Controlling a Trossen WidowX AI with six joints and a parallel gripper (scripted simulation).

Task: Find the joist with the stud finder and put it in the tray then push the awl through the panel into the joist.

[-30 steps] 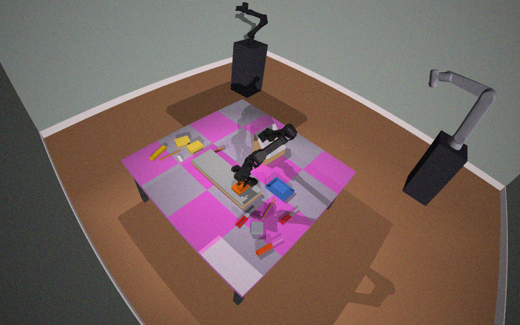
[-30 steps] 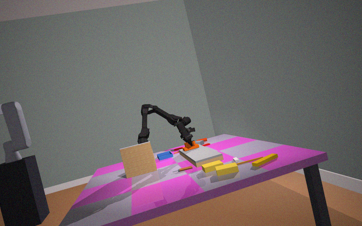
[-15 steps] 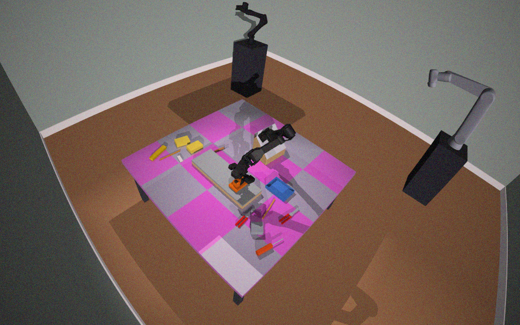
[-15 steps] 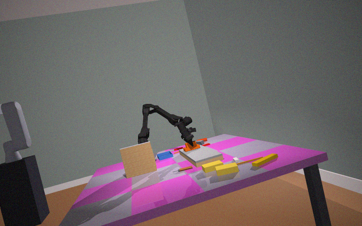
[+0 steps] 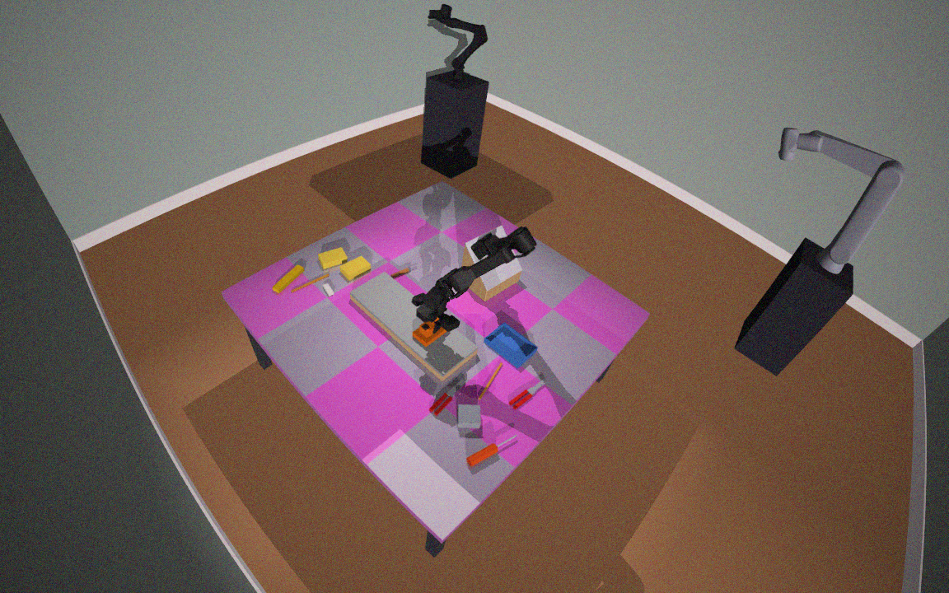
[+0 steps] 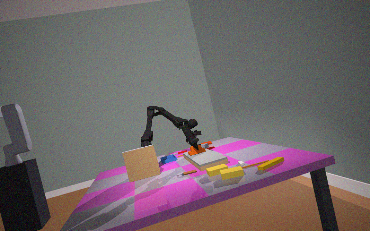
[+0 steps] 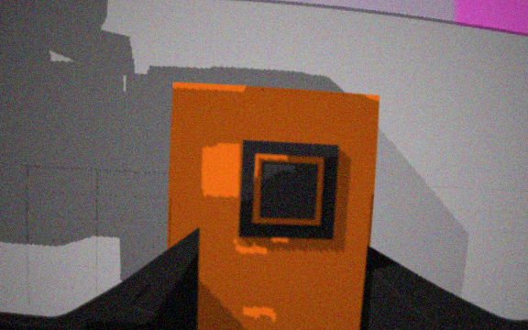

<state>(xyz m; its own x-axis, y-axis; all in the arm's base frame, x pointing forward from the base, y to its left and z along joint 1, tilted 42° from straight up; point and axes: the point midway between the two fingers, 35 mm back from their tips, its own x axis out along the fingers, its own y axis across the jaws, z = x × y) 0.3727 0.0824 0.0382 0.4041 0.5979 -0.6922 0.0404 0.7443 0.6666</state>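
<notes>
Gripper [image 5: 430, 323] clamped on orange stud finder [image 7: 273, 197], which sits flat on the grey floor panel [image 5: 390, 302], toward the panel's end nearer the blue tray [image 5: 510, 345]. Black fingers flank the finder's sides in the wrist view; its dark square window faces up. Tray beside the panel, nothing visible in it. Red-handled tools lie on the checkered table [image 5: 360, 398] beyond the panel's end.

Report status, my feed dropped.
Gripper shut on stud finder. Finder flat on floor panel. Tray beside panel, nothing in it. Nothing blocking.
</notes>
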